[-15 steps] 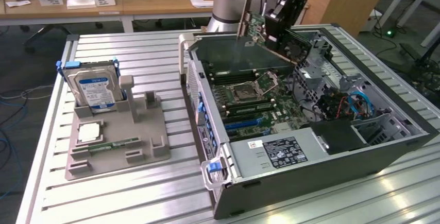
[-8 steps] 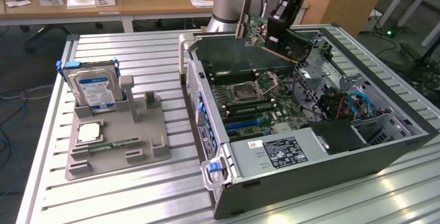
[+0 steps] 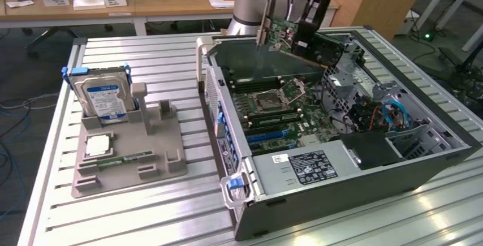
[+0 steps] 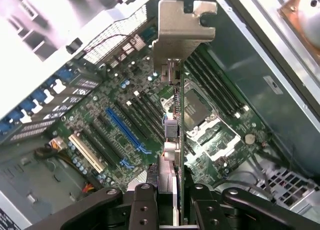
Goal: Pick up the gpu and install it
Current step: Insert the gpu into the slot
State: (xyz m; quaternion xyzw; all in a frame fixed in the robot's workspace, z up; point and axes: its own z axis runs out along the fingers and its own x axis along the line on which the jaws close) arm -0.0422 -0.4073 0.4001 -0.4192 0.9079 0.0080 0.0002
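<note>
1. On the exterior view's left, a grey holder (image 3: pixel 162 155) is lying on the worktop (image 3: pixel 151 218). It is holding a hard drive (image 3: pixel 104 100) upright in a slot and a memory stick (image 3: pixel 124 159) on its long edge, probably so that each part is easy to grasp.
2. Just beside it, the computer case (image 3: pixel 340 201) is lying on its side with the cover off, so its board (image 3: pixel 302 107) is facing up and the slots are open from above.
3. The gpu (image 3: pixel 281 34) is hanging in the air over the far part of the case, not touching the board.
4. The pincer (image 4: pixel 172 202) is clenching the gpu by its two flat faces. The card is standing on edge, which I think is helping to aim its lower edge at a slot.
5. In the wrist view, the metal bracket (image 4: pixel 182 33) is pointing away from the pincer, and the blue slot (image 4: pixel 122 130) is lying to one side of the card, apart from it.
</note>
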